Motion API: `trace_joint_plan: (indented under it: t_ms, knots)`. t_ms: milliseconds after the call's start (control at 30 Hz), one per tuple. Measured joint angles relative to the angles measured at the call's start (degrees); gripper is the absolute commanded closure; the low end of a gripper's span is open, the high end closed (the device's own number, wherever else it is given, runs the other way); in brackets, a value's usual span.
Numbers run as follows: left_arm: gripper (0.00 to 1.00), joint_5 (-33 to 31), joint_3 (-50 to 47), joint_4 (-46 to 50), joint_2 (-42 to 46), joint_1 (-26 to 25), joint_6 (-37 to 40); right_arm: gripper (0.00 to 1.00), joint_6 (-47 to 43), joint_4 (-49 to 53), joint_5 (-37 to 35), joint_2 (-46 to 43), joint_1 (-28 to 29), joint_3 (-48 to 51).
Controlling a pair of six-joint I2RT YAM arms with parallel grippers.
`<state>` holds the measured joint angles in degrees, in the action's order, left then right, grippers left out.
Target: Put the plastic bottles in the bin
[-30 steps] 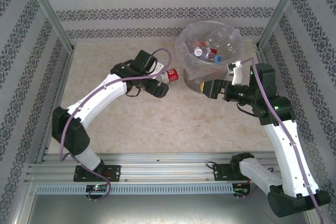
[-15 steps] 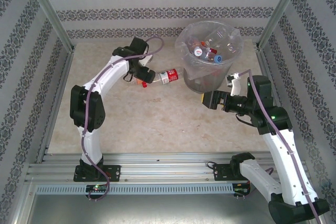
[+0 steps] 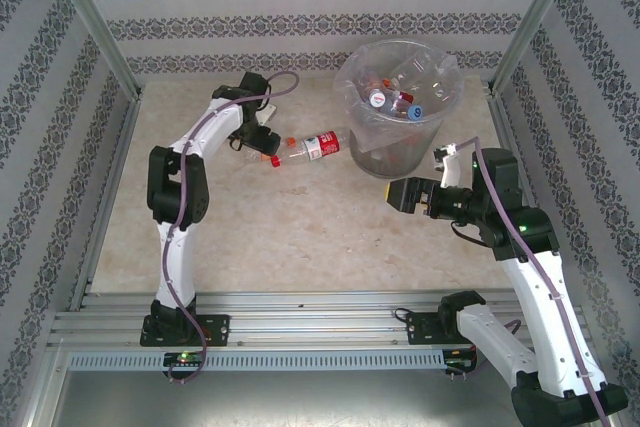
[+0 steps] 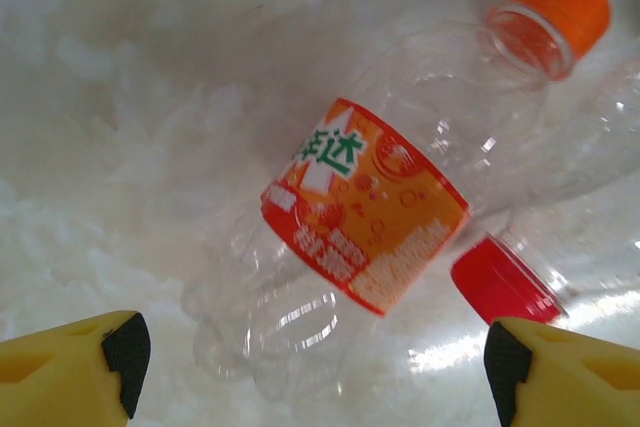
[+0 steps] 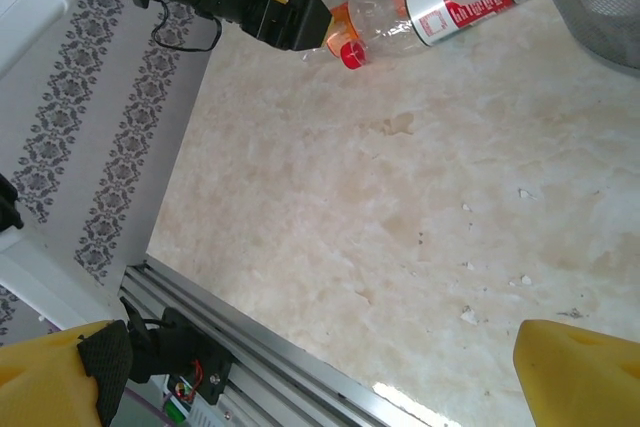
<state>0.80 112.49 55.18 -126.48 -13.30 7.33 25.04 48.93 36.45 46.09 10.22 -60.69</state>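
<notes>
While the left gripper (image 4: 310, 372) is hanging over it, fingers spread wide and empty, a clear orange-label bottle (image 4: 365, 207) is lying flat on the table (image 3: 300, 237) left of the bin (image 3: 395, 155), its orange cap aiming toward the bin. Beside it the red-label bottle (image 3: 312, 145) is lying the other way, red cap pointing away (necks opposed). Over by me, the right gripper (image 5: 320, 377) is gaping too, gripping nothing.

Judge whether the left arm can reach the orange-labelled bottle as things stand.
Probably yes: the left gripper is open facing the orange-labelled bottle, nothing between; the red-capped bottle beside may crowd it.
</notes>
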Motion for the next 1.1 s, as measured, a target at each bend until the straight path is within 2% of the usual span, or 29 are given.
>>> trace_joint_plan:
  t_ms: [467,767,1100]
  knots:
    - [0.12,1.03,4.11,0.33,-4.74,1.79,-0.02,0.02,-0.90,3.58,-1.44,-0.46,0.00,-2.40]
    - [0.09,6.32,4.15,0.35,-6.03,1.79,-0.04,0.02,-1.01,3.65,-1.57,-0.46,0.00,-2.60]
    - [0.12,11.17,4.15,0.35,-7.06,1.66,-0.22,0.02,-1.03,3.65,-2.36,-0.46,0.00,-2.60]
